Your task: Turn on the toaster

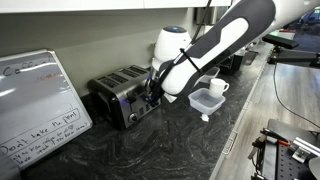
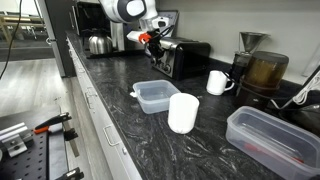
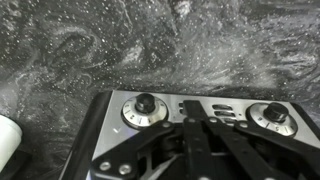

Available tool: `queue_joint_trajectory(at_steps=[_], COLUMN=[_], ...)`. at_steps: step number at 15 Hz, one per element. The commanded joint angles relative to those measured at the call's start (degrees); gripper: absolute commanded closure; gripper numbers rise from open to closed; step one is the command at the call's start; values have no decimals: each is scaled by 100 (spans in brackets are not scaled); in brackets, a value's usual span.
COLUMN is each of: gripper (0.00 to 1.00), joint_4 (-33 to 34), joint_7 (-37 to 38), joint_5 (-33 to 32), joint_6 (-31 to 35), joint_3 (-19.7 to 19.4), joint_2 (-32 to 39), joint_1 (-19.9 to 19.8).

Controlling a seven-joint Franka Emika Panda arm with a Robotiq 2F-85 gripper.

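Counter [image 2: 120,140]: dark marbled stone that carries everything here, seen in both exterior views.
Arm [image 1: 225,35]: white with black joints, it slants down over the counter to the toaster's front end.
Whiteboard [image 1: 35,105]: leans against the wall just beside the toaster, with handwriting on it (too small to read).
Toaster [image 1: 118,90]: brushed silver with dark top slots, standing on the counter against the wall, between the whiteboard and the arm. In an exterior view it sits well behind the tub [image 2: 155,96].
Coffee machine [image 2: 262,68]: dark, near the toaster, with the mug beside it.
Mug [image 2: 218,82]: white and upright, apart from the toaster.
Cup [image 2: 183,112]: white and upright, just beside the tub.
Gripper [image 3: 193,122]: at the toaster's front panel, fingers drawn together with no gap showing in the wrist view. I cannot tell whether they pinch a lever.
Knobs: one knob [image 3: 146,104] and another knob [image 3: 272,115] sit on the silver panel, either side of the gripper.
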Motion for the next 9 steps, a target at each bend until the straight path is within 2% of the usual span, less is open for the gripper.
queue_joint_trajectory(at_steps=[1, 6, 9], gripper=[100, 100, 100], joint_4=[259, 359, 273], joint_7=[-439, -932, -1223], joint_5=[364, 938, 1291], joint_6=[-1017, -1425, -1204], joint_3=[-412, -701, -701], joint_2=[-9, -91, -117], joint_1=[204, 457, 634])
